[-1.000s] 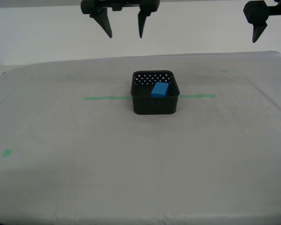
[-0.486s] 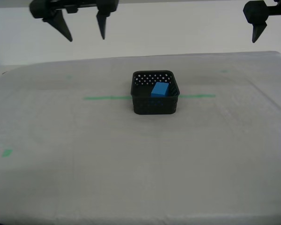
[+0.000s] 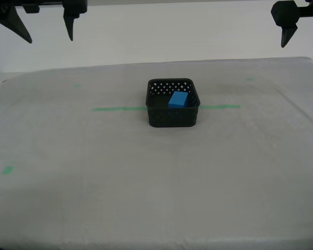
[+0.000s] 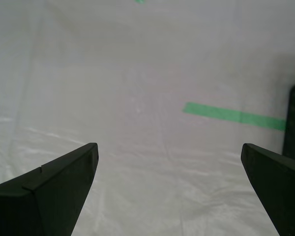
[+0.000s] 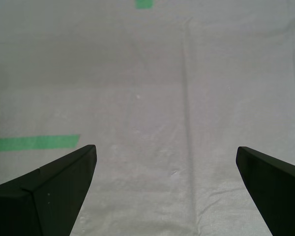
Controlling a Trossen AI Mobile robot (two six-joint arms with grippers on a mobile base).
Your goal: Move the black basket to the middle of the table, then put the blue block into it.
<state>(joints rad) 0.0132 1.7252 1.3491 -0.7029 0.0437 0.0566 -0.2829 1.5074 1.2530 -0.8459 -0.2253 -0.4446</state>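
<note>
- The blue block [image 3: 178,99] lies inside the black basket [image 3: 172,119], toward the basket's 3 o'clock side. It sits a little askew to the walls, with one corner turned toward 1 o'clock. I cannot tell its long axis from here.
- The block is bright plain blue with smooth faces, and there is one of it.
- There is one basket. It is black with rounded corners and rows of small holes in its walls. It stands upright, open side up, with its walls square to the tape line. It looks about half as deep as it is wide.
- The basket stands at the middle of the counter [image 3: 146,182], which is covered in pale grey-white cloth.
- One thin green tape line [image 3: 117,109] runs from 9 to 3 o'clock, and the basket sits on top of it, so a piece shows on either side.
- Two small green tape squares are clear, one at 8 o'clock [image 3: 8,170] and one at 2 o'clock [image 3: 250,79].
- My second tool [image 3: 49,37] hangs high at 10 o'clock, well apart from the basket. Its jaws are spread wide and hold nothing, as its wrist view [image 4: 169,147] also shows.
- My first tool [image 3: 301,44] hangs high at 2 o'clock, partly cut off by the frame edge. Its wrist view [image 5: 165,147] shows it also spread wide with nothing in it.
</note>
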